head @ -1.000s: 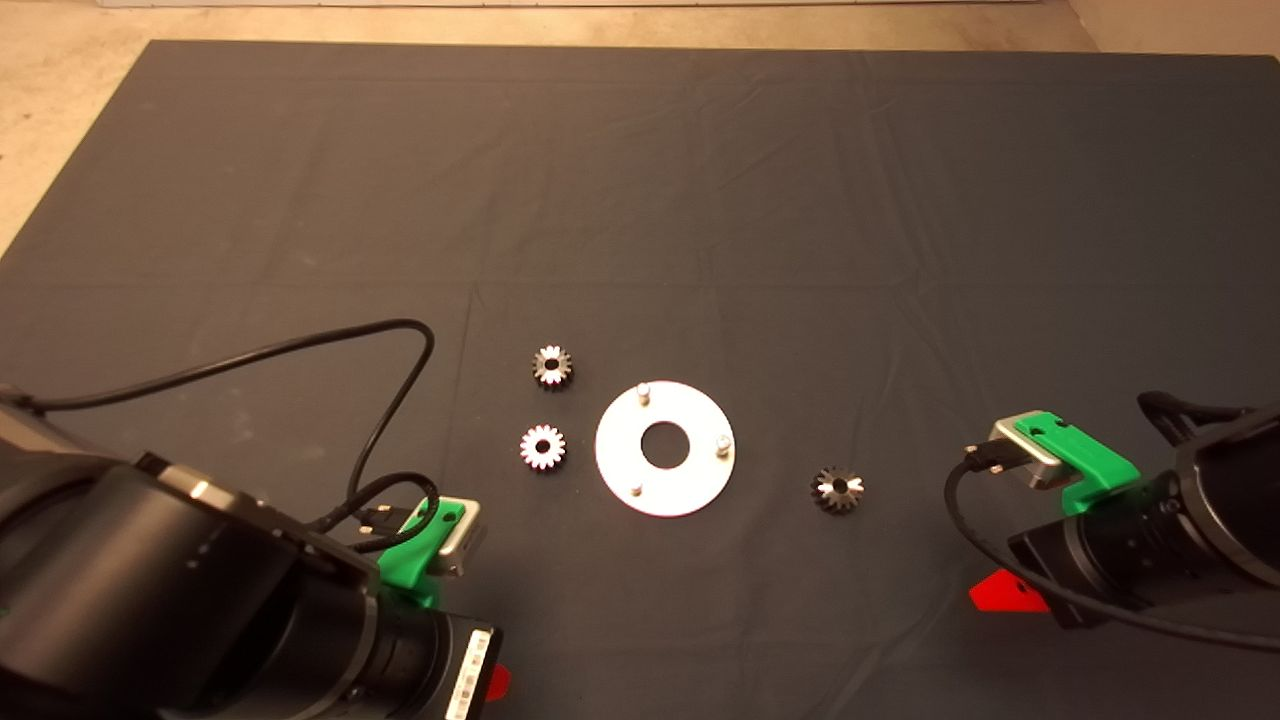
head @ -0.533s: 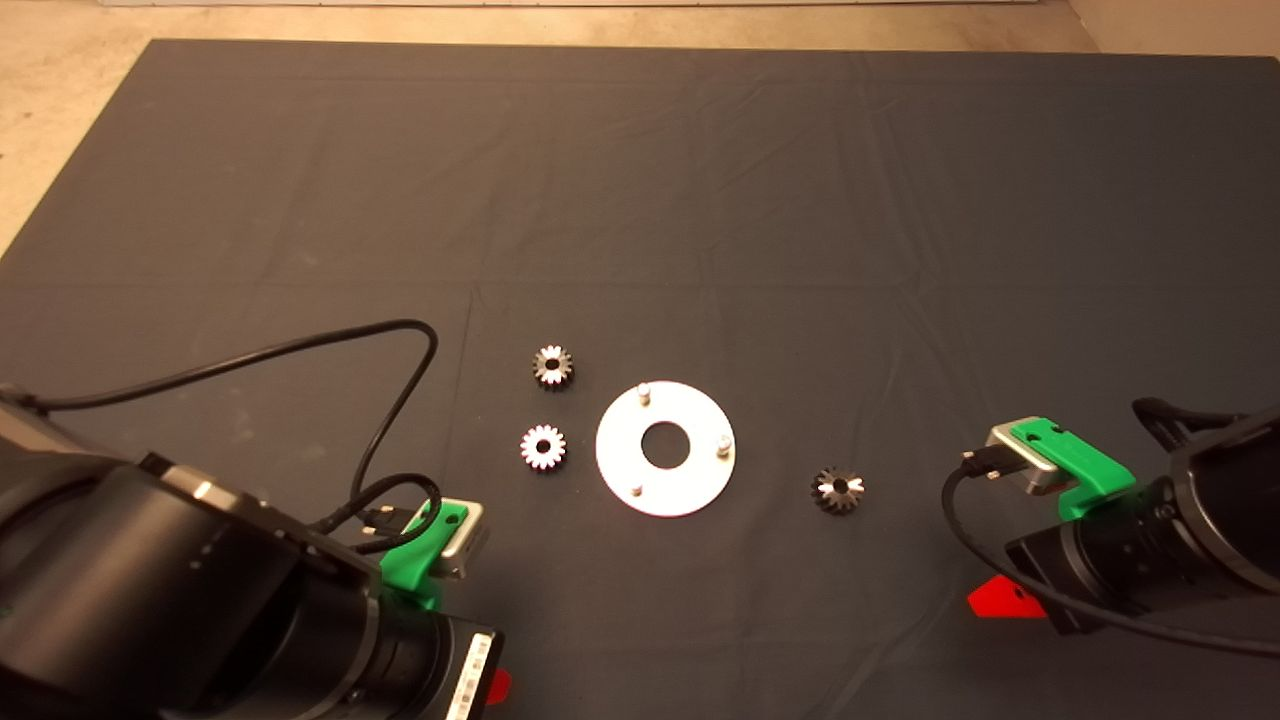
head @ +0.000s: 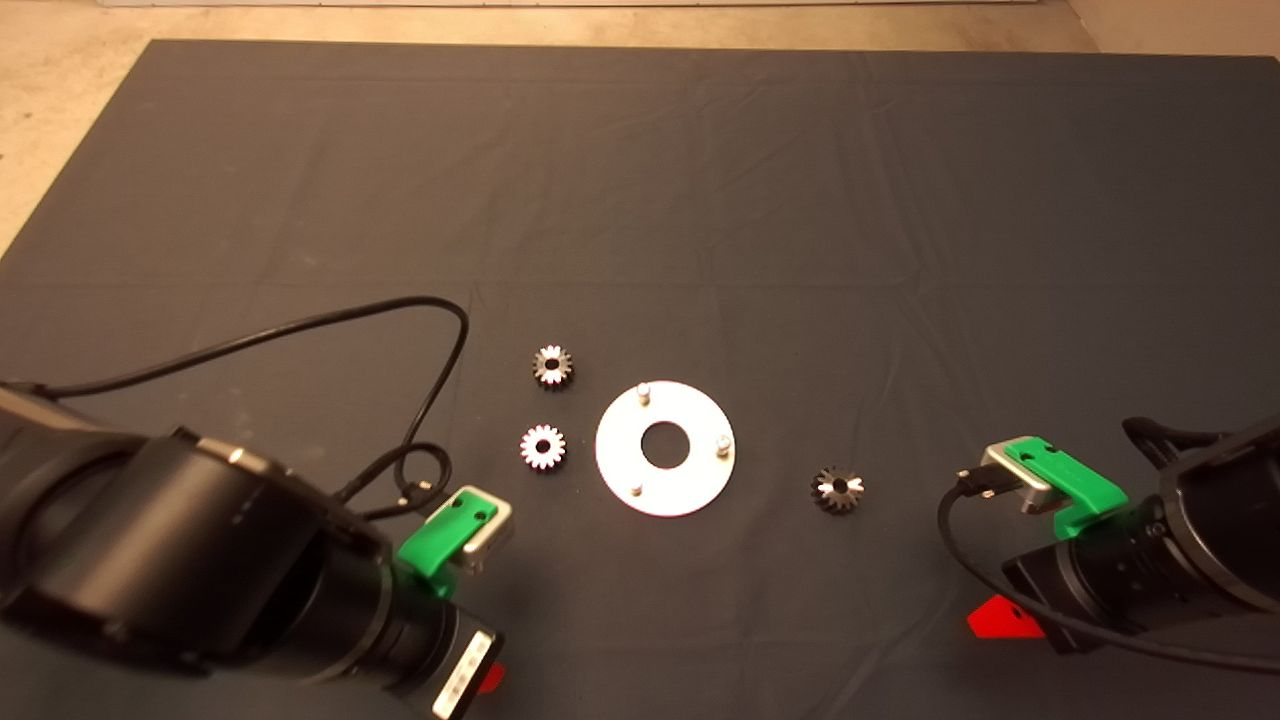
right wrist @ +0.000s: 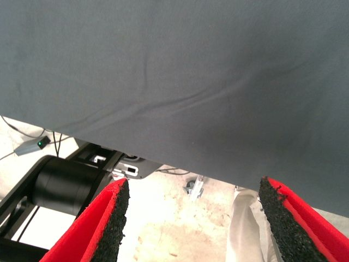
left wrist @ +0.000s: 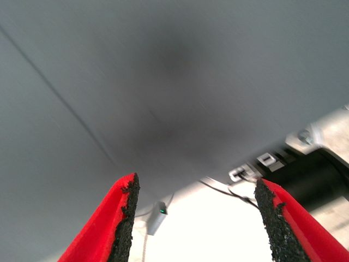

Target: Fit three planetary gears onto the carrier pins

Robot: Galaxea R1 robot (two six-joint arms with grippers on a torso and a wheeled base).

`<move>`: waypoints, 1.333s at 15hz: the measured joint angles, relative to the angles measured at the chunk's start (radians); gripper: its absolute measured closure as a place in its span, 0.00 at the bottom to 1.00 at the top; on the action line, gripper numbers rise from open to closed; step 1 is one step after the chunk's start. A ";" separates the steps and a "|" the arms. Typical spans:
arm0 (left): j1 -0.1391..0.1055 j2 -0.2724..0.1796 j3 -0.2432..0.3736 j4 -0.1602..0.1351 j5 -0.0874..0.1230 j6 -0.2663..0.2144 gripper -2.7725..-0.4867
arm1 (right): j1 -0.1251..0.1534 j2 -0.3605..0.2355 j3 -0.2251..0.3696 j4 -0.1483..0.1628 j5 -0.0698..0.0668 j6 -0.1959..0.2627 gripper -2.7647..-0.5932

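Three planetary gears lie flat on the dark mat: one (head: 552,365) beyond and left of the round plate (head: 690,480), one (head: 542,447) directly left of it, one (head: 838,489) to its right. The carrier pins (head: 645,391) (head: 723,443) (head: 636,489) stand bare on the plate. My left gripper (left wrist: 196,183) is open and holds nothing; it hangs over the mat's front edge at the lower left, well short of the gears. My right gripper (right wrist: 194,183), also open and holding nothing, hovers at the lower right, to the right of the third gear.
A black cable (head: 300,330) loops from the left arm over the mat, left of the gears. Both wrist views show the mat's edge with floor, cables and black robot base parts (right wrist: 71,183) beyond it.
The left arm has swung, carrying its green wrist mount slightly right, and the cable loop has shifted right. The right arm has sunk a little toward the front edge. Gears and plate are unmoved.
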 joint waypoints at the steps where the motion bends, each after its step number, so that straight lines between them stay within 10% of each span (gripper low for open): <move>1: 0.000 0.016 -0.062 0.000 0.000 0.039 0.57 | -0.001 0.000 0.000 0.000 0.000 0.000 0.47; 7: -0.009 0.115 -0.253 0.006 -0.001 0.212 0.57 | -0.007 -0.001 0.000 -0.002 -0.001 0.000 0.47; 20: -0.047 0.174 -0.376 0.031 0.000 0.306 0.57 | -0.023 -0.002 -0.001 -0.003 -0.001 0.000 0.47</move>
